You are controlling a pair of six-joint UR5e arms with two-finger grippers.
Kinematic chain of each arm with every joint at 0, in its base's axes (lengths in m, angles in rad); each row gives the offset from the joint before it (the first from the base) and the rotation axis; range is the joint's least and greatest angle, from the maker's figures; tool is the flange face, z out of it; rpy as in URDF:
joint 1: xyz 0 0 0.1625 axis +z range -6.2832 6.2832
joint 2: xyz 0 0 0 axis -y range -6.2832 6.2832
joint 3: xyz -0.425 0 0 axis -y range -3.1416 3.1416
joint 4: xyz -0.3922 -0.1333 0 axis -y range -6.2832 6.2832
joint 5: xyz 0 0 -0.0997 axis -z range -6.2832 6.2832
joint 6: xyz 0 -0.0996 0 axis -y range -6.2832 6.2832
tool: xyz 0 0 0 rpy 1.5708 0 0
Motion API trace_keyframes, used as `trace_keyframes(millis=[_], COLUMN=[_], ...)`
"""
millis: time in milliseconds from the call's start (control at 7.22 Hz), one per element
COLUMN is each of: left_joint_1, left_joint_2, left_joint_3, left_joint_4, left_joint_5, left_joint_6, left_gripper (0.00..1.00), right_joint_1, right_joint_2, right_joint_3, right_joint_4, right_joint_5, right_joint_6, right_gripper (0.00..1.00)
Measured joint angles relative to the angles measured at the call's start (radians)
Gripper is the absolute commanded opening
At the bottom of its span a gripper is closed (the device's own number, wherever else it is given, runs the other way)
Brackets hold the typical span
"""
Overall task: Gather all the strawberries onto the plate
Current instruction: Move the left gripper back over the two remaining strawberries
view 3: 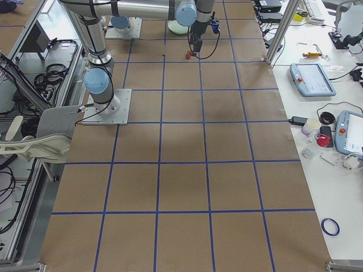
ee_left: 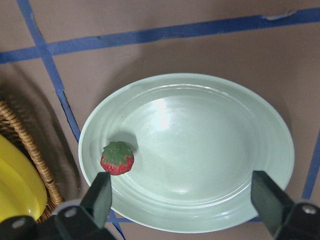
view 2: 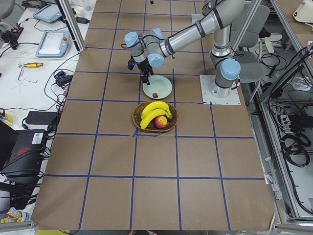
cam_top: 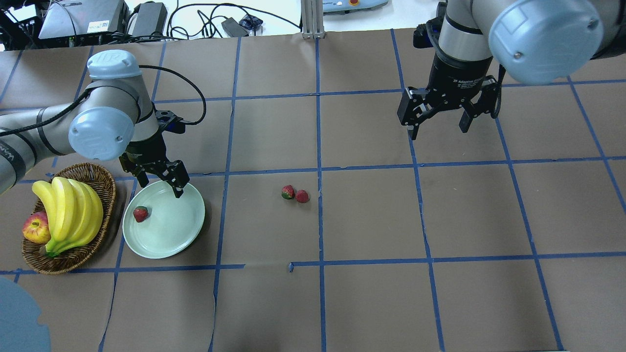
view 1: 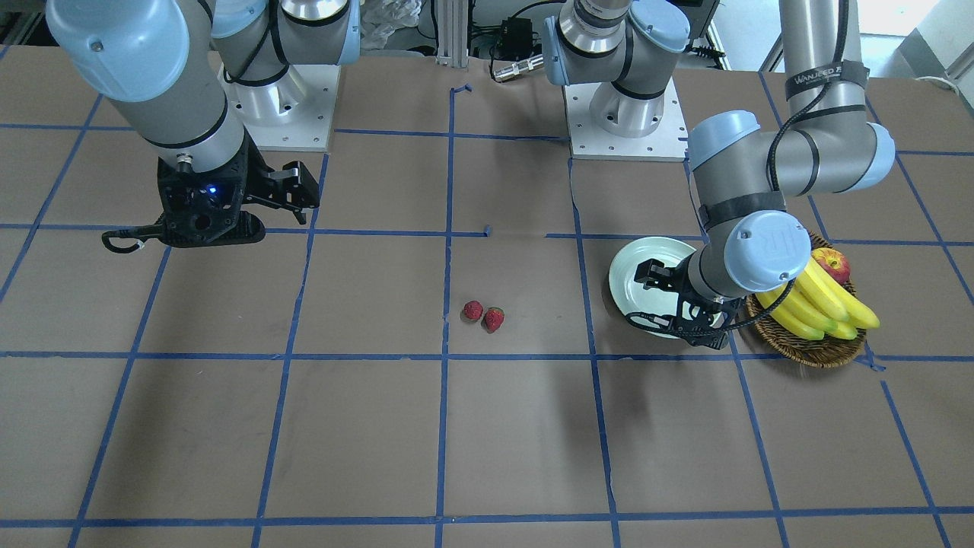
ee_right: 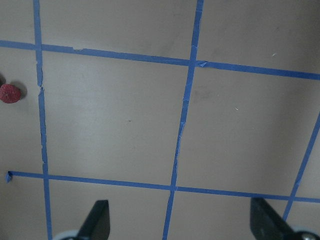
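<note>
One strawberry (cam_top: 140,213) lies in the pale mint plate (cam_top: 168,234), near its left rim; the left wrist view shows this strawberry (ee_left: 117,158) and plate (ee_left: 210,150) too. Two more strawberries (cam_top: 288,192) (cam_top: 302,196) lie side by side on the table's middle; the front view shows them (view 1: 473,310) (view 1: 494,319). My left gripper (cam_top: 159,183) hangs open and empty over the plate's far rim. My right gripper (cam_top: 437,122) is open and empty, high over the table's right side, far from the strawberries. One strawberry (ee_right: 10,93) shows at the right wrist view's left edge.
A brown wicker basket (cam_top: 105,190) with bananas (cam_top: 68,210) and an apple (cam_top: 35,229) stands just left of the plate. Blue tape lines grid the brown table. Cables and gear lie beyond the far edge.
</note>
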Motion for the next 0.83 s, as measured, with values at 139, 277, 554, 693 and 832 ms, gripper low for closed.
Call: trace_keyframes(millis=[139, 277, 554, 693, 832], left_joint_1=[0.002, 0.004, 0.008, 0.005, -0.004], left_joint_2=[0.003, 0.008, 0.018, 0.024, 0.031], left_joint_3=[0.011, 0.027, 0.048, 0.052, 0.057], left_joint_4=[-0.002, -0.003, 0.013, 0.03, 0.062], left_joint_5=[-0.02, -0.031, -0.032, -0.031, -0.032], left_joint_6=[0.032, 0.045, -0.017, -0.126, -0.22], left_gripper=[1.0, 1.0, 1.0, 1.0, 1.0], right_joint_1=[0.0, 0.0, 0.0, 0.0, 0.0], right_joint_2=[0.0, 0.0, 0.001, 0.001, 0.001], right_joint_3=[0.0, 0.001, 0.001, 0.002, 0.002], right_joint_4=[0.0, 0.0, 0.0, 0.0, 0.0], right_joint_5=[0.0, -0.001, 0.0, 0.001, 0.001], right_joint_6=[0.0, 0.0, 0.0, 0.0, 0.0], right_gripper=[1.0, 1.0, 1.0, 1.0, 1.0])
